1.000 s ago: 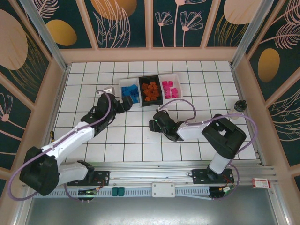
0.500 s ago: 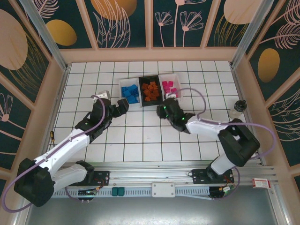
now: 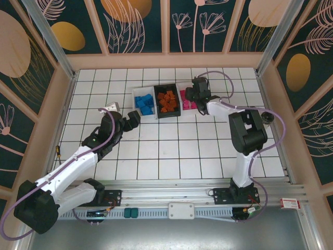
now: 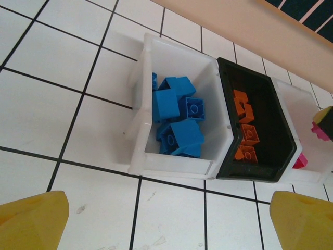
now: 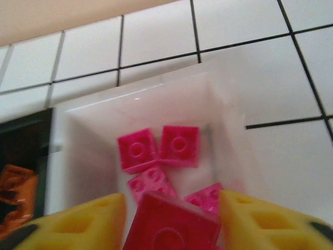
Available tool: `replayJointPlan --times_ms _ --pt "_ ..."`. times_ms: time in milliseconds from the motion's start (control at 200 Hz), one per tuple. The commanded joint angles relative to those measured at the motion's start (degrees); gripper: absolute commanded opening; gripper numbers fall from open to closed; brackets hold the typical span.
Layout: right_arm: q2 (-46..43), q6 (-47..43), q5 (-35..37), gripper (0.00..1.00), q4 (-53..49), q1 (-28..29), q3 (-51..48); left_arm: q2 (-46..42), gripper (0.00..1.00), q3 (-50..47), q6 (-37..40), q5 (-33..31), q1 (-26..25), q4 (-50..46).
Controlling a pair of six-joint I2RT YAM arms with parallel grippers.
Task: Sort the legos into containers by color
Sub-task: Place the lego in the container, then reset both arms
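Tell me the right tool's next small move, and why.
Probably open the right tool and let go: its pink brick hangs directly above the white bin already holding pink bricks, so a drop should land inside.

Magenta legos [image 5: 179,146], white container [image 5: 223,112]

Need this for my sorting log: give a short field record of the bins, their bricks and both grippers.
left white bin: blue bricks
black middle bin: orange bricks
right white bin: pink bricks
left gripper: open, empty, above the tiles on the near side of the bins
right gripper: over the right white bin, one pink brick between its fingers; gripped or released, unclear
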Motion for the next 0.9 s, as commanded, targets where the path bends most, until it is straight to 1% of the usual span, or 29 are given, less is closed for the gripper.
replayJointPlan --times_ms 0,90,215,245,300,360,420,470,591,676,716,781,831,896 --pt "-0.77 -0.16 0.12 0.61 -2.83 -0.59 4.32 -2.14 0.99 0.15 -0.01 -4.16 0.21 -0.6" --pt "-4.71 0.14 -0.8 0.64 -0.79 -0.42 2.63 -3.63 0.99 -0.95 1.07 -6.72 0.19 1.28" --pt "-13.28 1.13 -1.3 0.67 4.98 0.88 -5.26 -3.95 0.99 -1.27 1.86 -11.21 0.32 4.31" --pt "-15.43 1.22 -1.18 0.72 6.59 1.36 -7.35 -3.68 0.99 -1.17 3.18 -12.36 0.28 5.57" --pt "-18.98 1.23 -0.45 0.75 9.26 2.29 -11.7 -2.75 0.99 -0.84 7.42 -15.74 0.27 8.48" --pt "-22.32 1.14 0.59 0.78 11.53 3.43 -16.06 -1.15 0.99 -0.44 12.76 -21.58 0.29 12.32" --pt "-25.17 0.92 2.14 0.78 13.41 4.59 -19.55 1.5 0.99 -0.18 19.65 -26.71 0.49 17.87" --pt "-27.4 0.66 3.17 0.79 14.99 5.4 -22.13 4.35 0.99 0.78 23.17 -30.1 1.19 21.46" --pt "-32.16 0.94 3.69 0.79 18.18 5.97 -27.7 12.01 0.99 5.13 31.8 -27.06 5.14 24.57" --pt "-34.44 0.77 5.08 0.8 18.25 5.84 -29.82 15.47 0.99 3.91 37.63 -25.0 8.2 29.64" --pt "-35.26 0.66 5.86 0.81 17.8 5.9 -30.4 16.76 0.99 2.76 38.15 -22.58 10.44 31.14" --pt "-36.38 0.53 6.96 0.83 16.76 5.76 -30.89 18.89 0.99 0.67 36.34 -19.78 14.44 32.72" --pt "-37.18 0.35 7.61 0.86 16.19 5.86 -31.29 20.2 0.98 -1.54 35.02 -18.41 16.65 35.81" --pt "-38.2 0.91 9.61 0.9 15.55 5.78 -31.68 21.76 0.99 -5.43 35.63 -18.45 17.58 42.11"
